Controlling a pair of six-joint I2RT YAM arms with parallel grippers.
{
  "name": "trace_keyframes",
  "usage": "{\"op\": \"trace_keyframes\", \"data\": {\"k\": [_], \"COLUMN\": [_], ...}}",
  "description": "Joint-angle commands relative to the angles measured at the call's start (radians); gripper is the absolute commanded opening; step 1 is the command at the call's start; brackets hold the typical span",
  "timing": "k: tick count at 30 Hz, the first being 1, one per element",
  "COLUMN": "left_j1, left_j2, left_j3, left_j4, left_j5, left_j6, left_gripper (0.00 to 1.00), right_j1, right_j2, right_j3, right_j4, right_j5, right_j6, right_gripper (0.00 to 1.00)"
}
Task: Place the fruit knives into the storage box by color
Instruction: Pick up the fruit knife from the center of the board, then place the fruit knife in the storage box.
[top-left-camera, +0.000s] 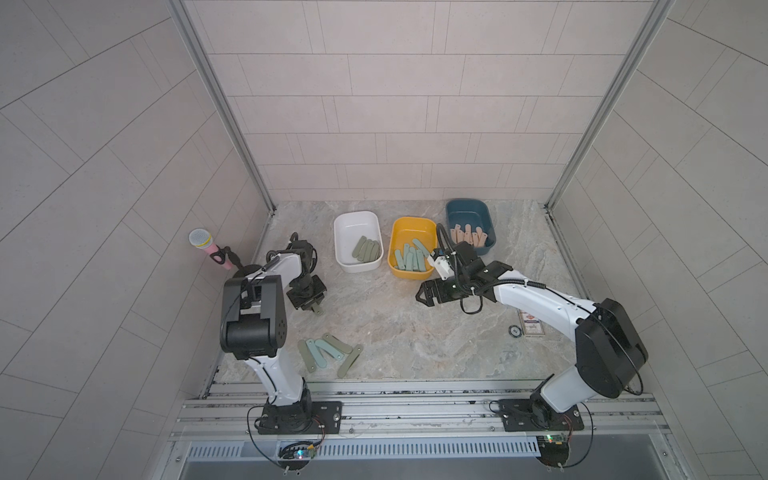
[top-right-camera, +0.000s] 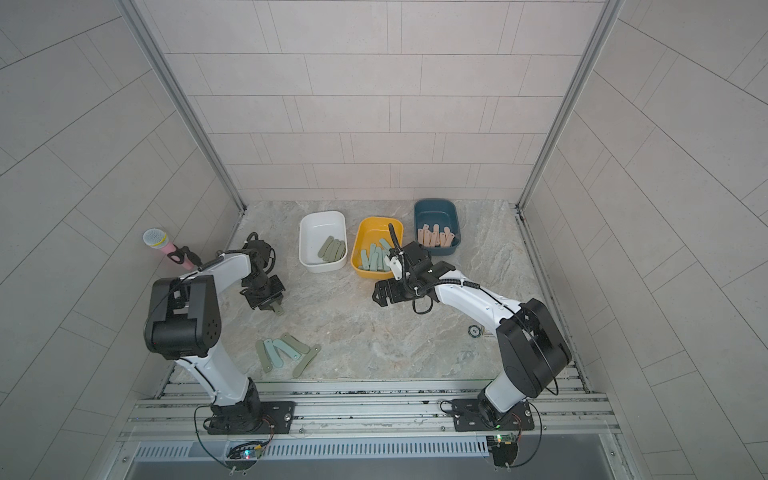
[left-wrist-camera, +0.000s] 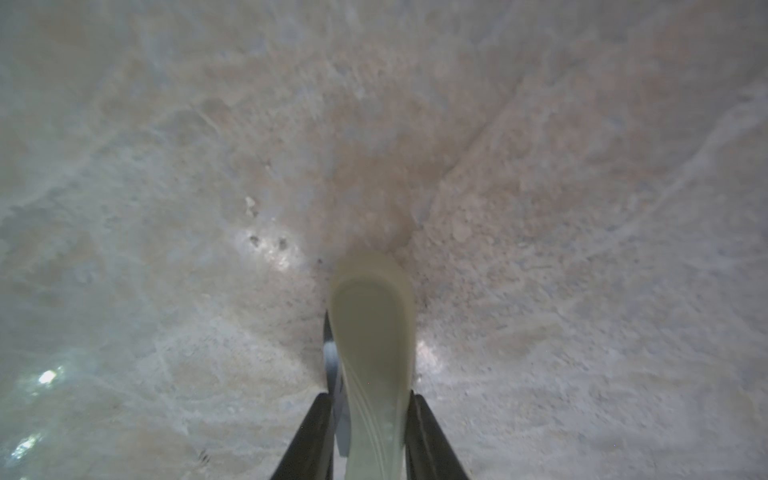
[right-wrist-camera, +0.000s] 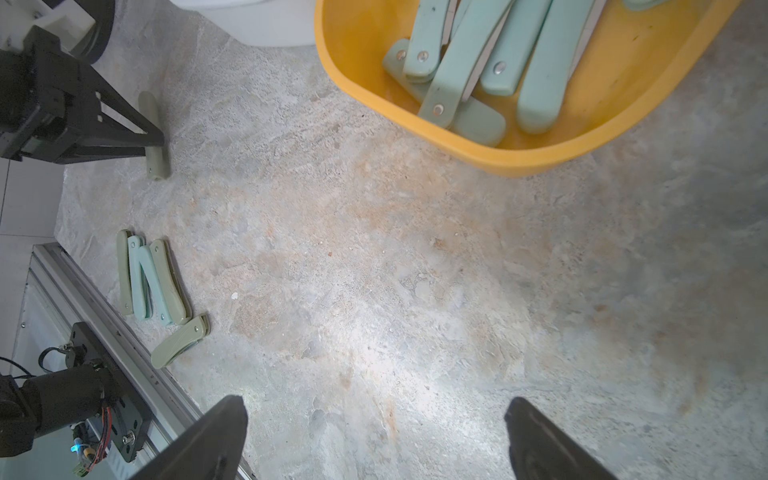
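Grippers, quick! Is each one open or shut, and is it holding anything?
Left gripper: shut on an olive-green fruit knife.
Right gripper: open, holding nothing.

Both top views look down from high over the whole table (top-left-camera: 395, 324). The wrist cameras sit close above it; the right one shares the yellow tub (right-wrist-camera: 519, 164).

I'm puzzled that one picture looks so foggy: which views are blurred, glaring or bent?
Left wrist view: all soft, the olive-green knife close up and blurred, white glints on the table. Right wrist view: sharp, a bright glare patch on the table. Both top views: the wide lens bows the side walls.
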Motion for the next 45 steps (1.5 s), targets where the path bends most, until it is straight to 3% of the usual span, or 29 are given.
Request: {"op": "trace_keyframes", "data": {"k": [1, 7, 15, 24, 27, 29, 32, 34, 37, 45], "left_j1": [-0.016, -0.134, -0.283, -0.327, -0.329, -0.339, -0.357, -0.364, -0.368, -0.369], "left_j2": [-0.111, -0.110, 0.158, 0.414, 0.459, 0.449, 0.384, 0.316, 0.154, -0.337], "left_j3": [0.025, 0.213, 0.553, 0.833, 0.908, 0.919, 0.878, 0.825, 0.666, -0.011], "left_j4": [-0.060, -0.108, -0.162, -0.221, -0.256, -0.273, -0.286, -0.297, -0.302, -0.167], "left_j5": [0.002, -0.042, -0.064, -0.090, -0.092, -0.096, -0.101, -0.097, -0.105, -0.100], "left_j6": [0.066, 0.172, 0.172, 0.199, 0.208, 0.212, 0.193, 0.168, 0.117, -0.100], "left_gripper": [0.20, 0.19, 0.16, 0.19, 0.29, 0.51, 0.73, 0.79, 0.81, 0.77], "right_j1": [0.000, 0.004, 0.006, 0.006, 0.007, 0.008, 0.009, 0.010, 0.016, 0.079], "right_j2": [-0.021, 0.003, 0.043, 0.044, 0.030, 0.018, 0.005, -0.004, -0.030, -0.103], "right_j3": [0.015, 0.016, 0.076, 0.087, 0.072, 0.061, 0.042, 0.031, 0.001, -0.089], "right_j4": [-0.024, -0.017, -0.061, -0.084, -0.085, -0.090, -0.091, -0.089, -0.086, -0.069], "right_j5": [0.020, 0.026, 0.057, 0.066, 0.073, 0.083, 0.090, 0.091, 0.094, 0.123], "right_j6": [-0.015, -0.011, -0.030, -0.044, -0.050, -0.056, -0.064, -0.066, -0.066, -0.072], "right_gripper": [1.00, 1.00, 1.00, 1.00, 1.00, 1.00, 1.00, 1.00, 1.00, 1.00]}}
